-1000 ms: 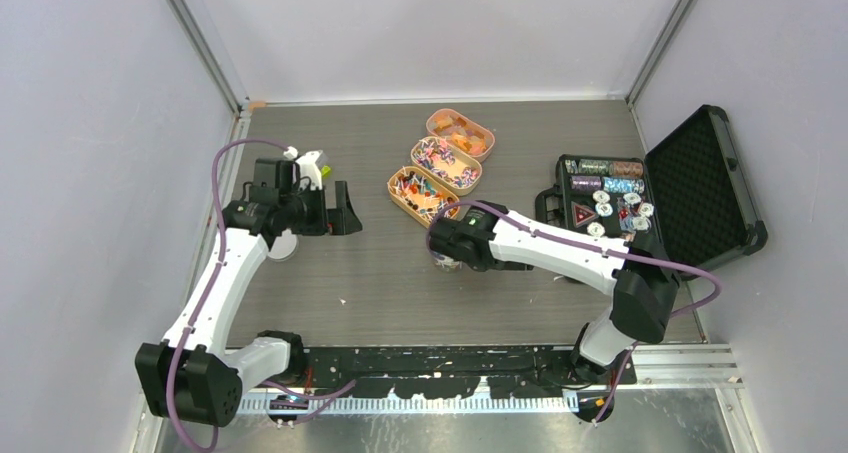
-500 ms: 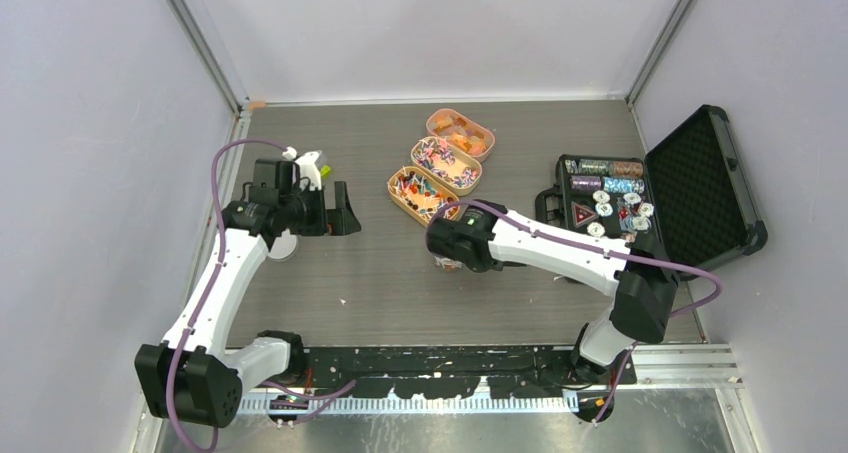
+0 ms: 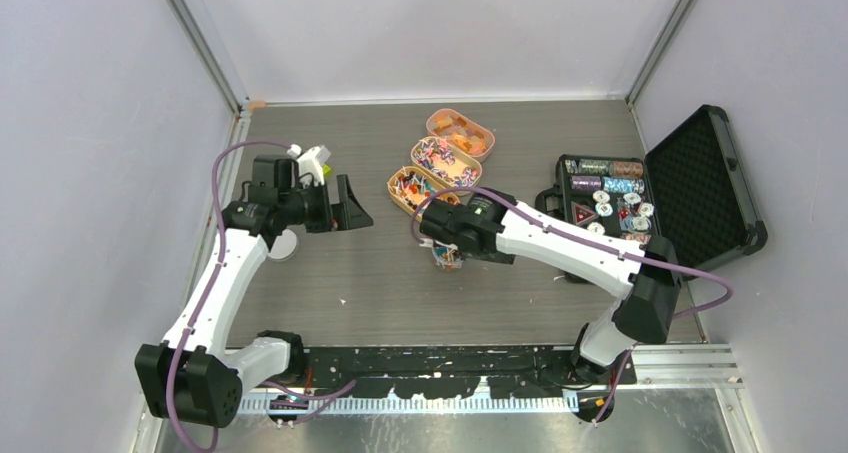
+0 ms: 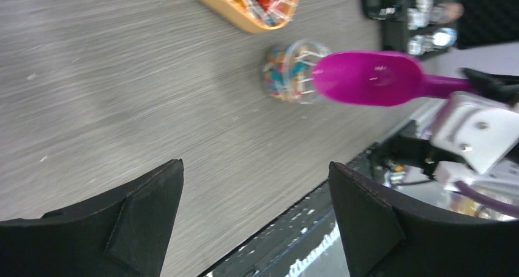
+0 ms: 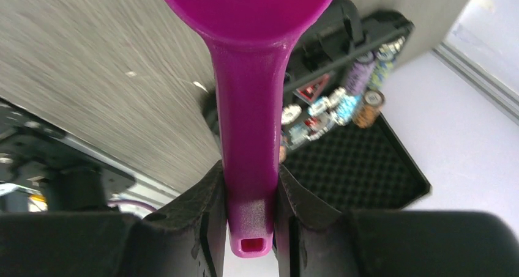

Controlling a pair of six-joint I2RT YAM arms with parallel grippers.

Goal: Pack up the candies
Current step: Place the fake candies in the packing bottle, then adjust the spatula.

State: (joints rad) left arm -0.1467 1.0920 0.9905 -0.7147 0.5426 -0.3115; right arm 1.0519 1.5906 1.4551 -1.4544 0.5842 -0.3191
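Since a second ago, the right arm's wrist has swung toward the nearest oval tray (image 3: 420,195). The left end effector (image 4: 254,173) has turned and edged right, its jaws wide apart and holding nothing. The right end effector (image 5: 248,194) is clamped on the handle of a glossy magenta plastic scoop (image 4: 367,77). The scoop's rounded bowl hangs just over a small clear jar (image 4: 300,51) of wrapped candies (image 4: 276,78) (more fill the orange trays) on the grey wood-grain desk (image 4: 122,75).
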